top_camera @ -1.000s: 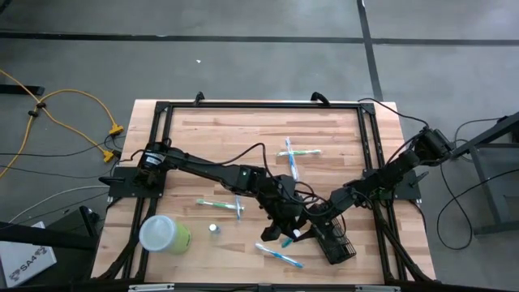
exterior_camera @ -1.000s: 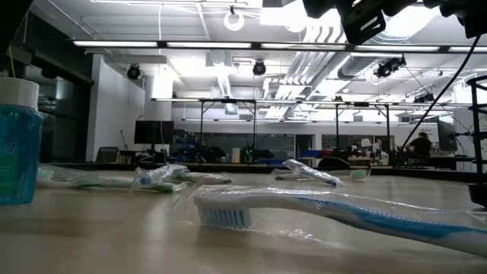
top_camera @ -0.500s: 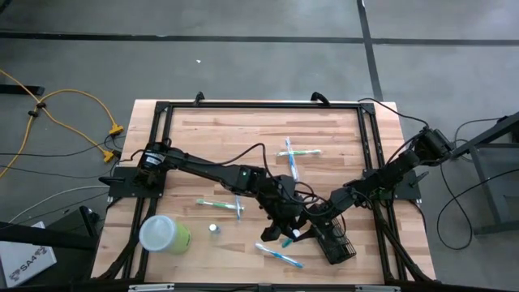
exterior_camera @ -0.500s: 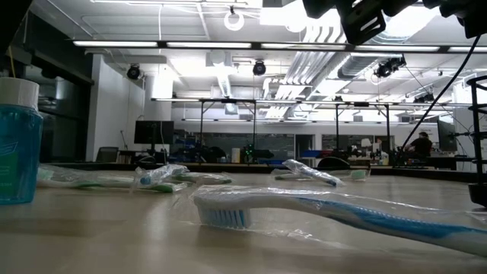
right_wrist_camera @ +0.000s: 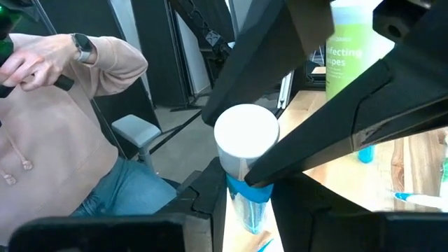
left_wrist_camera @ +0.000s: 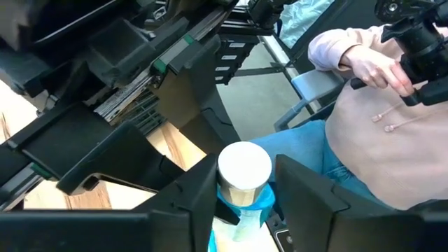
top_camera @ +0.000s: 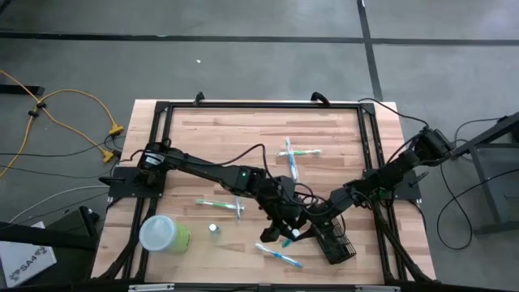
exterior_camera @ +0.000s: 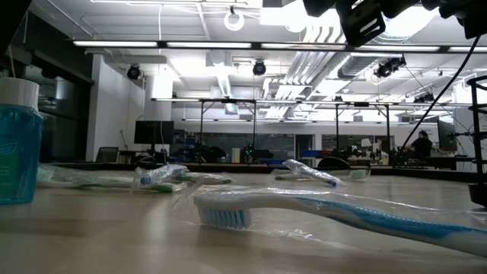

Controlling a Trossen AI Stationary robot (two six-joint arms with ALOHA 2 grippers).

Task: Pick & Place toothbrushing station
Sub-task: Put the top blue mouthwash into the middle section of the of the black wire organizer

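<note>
Overhead, far left: a lime-green cup with a whitish lid stands upright on the wooden surface, near the front corner.
Beside the cup: a small pale object; I cannot make out what it is.
Left of centre: two toothbrushes lie crossed, well apart from the cup.
Centre back: two toothbrushes lie crossed over each other.
Centre front: another toothbrush lies near the front edge.
Left gripper: I have it reaching across to the middle front of the surface, just beside the station. Its wrist camera shows a small blue bottle with a white cap right ahead of it. I cannot tell whether the gripper clamps the bottle or stands apart from it.
Right gripper: it sits at the station's inner end, close to the left gripper. It is clamped on the small blue bottle.
Toothbrushing station: the black wire-mesh box sits right of centre near the front edge, set at an angle.
Table-height camera: a wrapped toothbrush fills the foreground; a blue white-capped bottle stands at the far left.
Beyond the surface: a seated person in a pale pink top and jeans.
</note>
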